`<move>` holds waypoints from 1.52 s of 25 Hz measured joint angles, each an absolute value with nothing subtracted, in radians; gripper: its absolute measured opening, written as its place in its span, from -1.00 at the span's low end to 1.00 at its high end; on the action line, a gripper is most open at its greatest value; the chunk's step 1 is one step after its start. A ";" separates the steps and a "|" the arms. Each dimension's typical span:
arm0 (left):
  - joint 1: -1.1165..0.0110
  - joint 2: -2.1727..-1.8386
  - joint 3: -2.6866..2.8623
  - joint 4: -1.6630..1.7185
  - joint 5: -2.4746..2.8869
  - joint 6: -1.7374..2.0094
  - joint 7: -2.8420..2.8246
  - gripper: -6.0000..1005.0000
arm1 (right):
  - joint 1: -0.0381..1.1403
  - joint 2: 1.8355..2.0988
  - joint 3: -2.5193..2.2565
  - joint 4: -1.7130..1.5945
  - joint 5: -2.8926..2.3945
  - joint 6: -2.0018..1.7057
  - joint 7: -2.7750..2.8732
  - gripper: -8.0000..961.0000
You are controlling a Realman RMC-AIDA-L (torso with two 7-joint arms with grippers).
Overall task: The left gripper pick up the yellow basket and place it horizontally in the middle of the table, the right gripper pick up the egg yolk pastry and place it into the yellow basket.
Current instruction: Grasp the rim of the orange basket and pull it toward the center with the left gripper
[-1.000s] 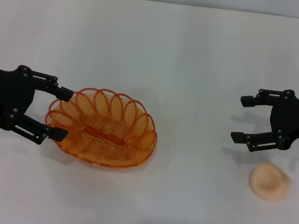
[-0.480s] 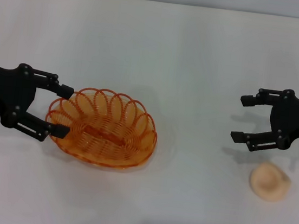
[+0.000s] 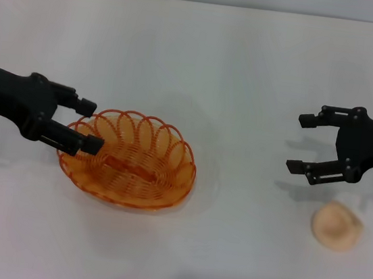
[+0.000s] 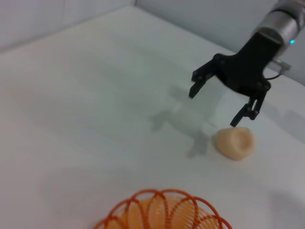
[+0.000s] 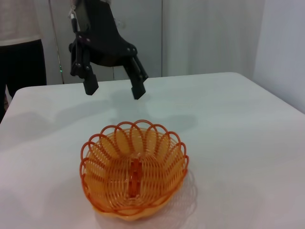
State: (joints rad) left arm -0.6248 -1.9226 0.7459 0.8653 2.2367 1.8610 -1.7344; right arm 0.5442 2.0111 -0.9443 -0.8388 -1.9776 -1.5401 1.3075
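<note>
L gripper (image 3: 88,126) in the air, off wire basket (image 3: 129,160).

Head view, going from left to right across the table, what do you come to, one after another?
left gripper → yellow basket → right gripper → egg yolk pastry, all over or on the white table.
</note>
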 joint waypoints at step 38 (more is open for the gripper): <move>-0.816 -1.999 1.008 0.855 2.689 1.613 -2.575 0.71 | 0.535 2.014 -0.946 -0.828 -1.973 -1.530 1.238 0.81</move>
State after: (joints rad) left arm -0.8161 -1.9989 1.0082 0.8550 2.6895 1.6135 -2.5747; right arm 0.5354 2.0140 -0.9465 -0.8282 -1.9727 -1.5303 1.2382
